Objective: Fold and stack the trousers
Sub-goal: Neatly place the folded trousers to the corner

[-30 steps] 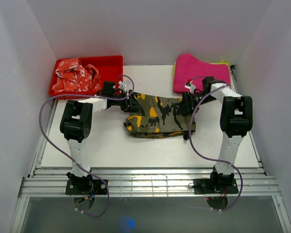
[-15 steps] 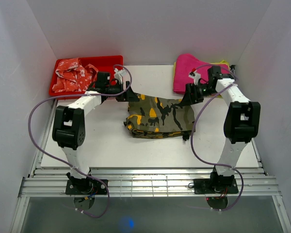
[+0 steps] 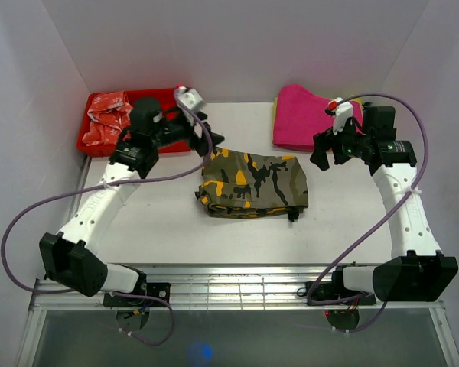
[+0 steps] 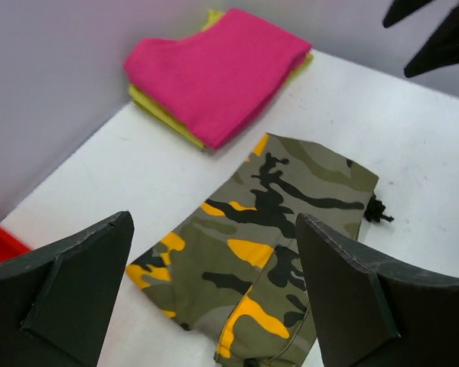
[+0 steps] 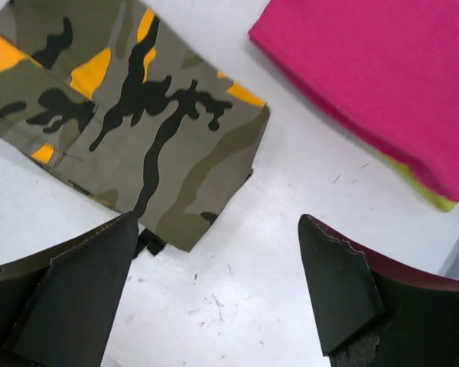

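Folded trousers (image 3: 252,186) lying betw. left gripper (image 3: 209,141) & right gripper (image 3: 326,157), both released; long axis gripper-to-gripper, bare worktop (image 3: 161,225) nearside.

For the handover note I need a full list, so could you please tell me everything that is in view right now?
trousers: one, camouflage olive, grey, black and orange-yellow, folded at the table's middle
pink cloth: one, pink, folded at the far right corner
yellow cloth: one, yellow, under the pink cloth
tray: one, red, far left corner
patterned garment: one, red and white, crumpled in the tray
table: one, white, under everything
left arm: one, white and black, purple cable
right arm: one, white and black, purple cable
left tool: one, black, open, above the trousers' left end
right tool: one, black, open, between trousers and pink cloth
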### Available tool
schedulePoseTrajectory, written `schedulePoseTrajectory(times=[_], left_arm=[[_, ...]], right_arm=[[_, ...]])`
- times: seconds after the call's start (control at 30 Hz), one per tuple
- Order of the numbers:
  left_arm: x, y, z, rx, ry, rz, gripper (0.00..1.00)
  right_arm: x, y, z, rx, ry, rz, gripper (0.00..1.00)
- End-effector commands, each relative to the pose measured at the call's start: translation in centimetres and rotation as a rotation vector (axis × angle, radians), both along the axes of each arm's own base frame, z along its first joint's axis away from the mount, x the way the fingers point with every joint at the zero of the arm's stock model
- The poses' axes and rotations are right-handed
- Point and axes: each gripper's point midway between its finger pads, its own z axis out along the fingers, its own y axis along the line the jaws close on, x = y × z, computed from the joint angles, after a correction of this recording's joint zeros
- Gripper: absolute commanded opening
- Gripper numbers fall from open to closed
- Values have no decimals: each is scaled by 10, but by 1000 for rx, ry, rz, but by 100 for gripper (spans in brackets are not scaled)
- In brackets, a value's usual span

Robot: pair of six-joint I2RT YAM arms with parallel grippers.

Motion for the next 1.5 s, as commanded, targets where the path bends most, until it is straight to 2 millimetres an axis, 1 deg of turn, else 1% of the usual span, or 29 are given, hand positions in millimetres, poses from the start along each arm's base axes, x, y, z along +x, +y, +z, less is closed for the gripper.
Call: schedulePoseTrajectory(times=[0.0, 0.03, 0.1, 0.13, 0.17, 0.2, 0.23, 0.27, 0.3, 0.33, 0.37, 0.43, 0.47, 0.5, 0.53, 0.6, 0.63, 0.7, 0.77, 0.83, 0.87, 0.93, 0.97, 1.07, 1.1, 1.17, 1.3, 1.33, 1.47], left_arm=[[-16, -42, -77, 248, 31, -71, 98], [-25, -62, -87, 285, 17, -80, 98], [-32, -84, -120, 367, 19, -119, 92], [-50, -107, -135, 401, 10, -175, 90], [-54, -116, -148, 438, 5, -182, 84], [-56, -126, -169, 487, 1, -202, 81], [-70, -145, -179, 504, -28, -236, 79], [-71, -151, -189, 538, -40, -224, 78], [-74, -160, -209, 580, -35, -239, 76], [-84, -177, -212, 587, -82, -269, 75], [-86, -184, -218, 606, -101, -272, 74], [-92, -205, -238, 643, -134, -296, 72], [-93, -213, -239, 640, -143, -301, 72], [-93, -218, -244, 648, -145, -305, 71], [-94, -225, -257, 668, -141, -312, 71], [-94, -233, -264, 680, -149, -318, 71], [-97, -237, -277, 705, -148, -328, 71], [-98, -240, -285, 725, -162, -344, 71], [-101, -240, -305, 767, -154, -360, 71], [-93, -233, -316, 813, -149, -312, 70], [-91, -231, -327, 838, -143, -307, 67], [-90, -230, -334, 859, -141, -308, 56], [-90, -229, -338, 866, -136, -307, 46], [-91, -231, -343, 864, -115, -313, 36], [-93, -232, -343, 860, -110, -320, 29], [-98, -233, -341, 845, -93, -343, 25], [-107, -238, -330, 781, -53, -384, 8], [-105, -238, -326, 758, -37, -390, 1], [-109, -242, -302, 662, 6, -419, 0]], right_arm=[[-16, 0, -36, 10, 136, 31, 90], [-27, 1, -51, 26, 195, 37, 90], [-33, -1, -68, 33, 259, 4, 90], [-35, -13, -78, 51, 302, -38, 91], [-39, -18, -88, 74, 355, -60, 91], [-42, -18, -92, 124, 390, -68, 92], [-44, -21, -97, 154, 421, -82, 92], [-48, -32, -109, 195, 490, -125, 93], [-51, -32, -112, 238, 522, -125, 94], [-53, -41, -118, 270, 552, -161, 95], [-56, -43, -130, 297, 609, -175, 95], [-61, -49, -137, 373, 655, -207, 96], [-65, -50, -148, 401, 698, -222, 96], [-65, -49, -150, 435, 713, -225, 96], [-66, -51, -154, 464, 729, -236, 97], [-70, -48, -163, 509, 775, -247, 98], [-69, -50, -166, 519, 772, -254, 98], [-71, -49, -171, 535, 785, -266, 98], [-69, -49, -174, 538, 778, -270, 97], [-69, -47, -178, 551, 780, -277, 96], [-69, -47, -179, 556, 781, -280, 95], [-71, -44, -183, 580, 799, -290, 93], [-70, -44, -185, 587, 795, -290, 93], [-69, -40, -188, 627, 818, -293, 90], [-66, -39, -188, 643, 816, -288, 90], [-64, -37, -191, 673, 837, -298, 90], [-54, -36, -191, 721, 820, -301, 90], [-52, -36, -192, 727, 817, -303, 90], [-47, -32, -198, 774, 823, -322, 90]])
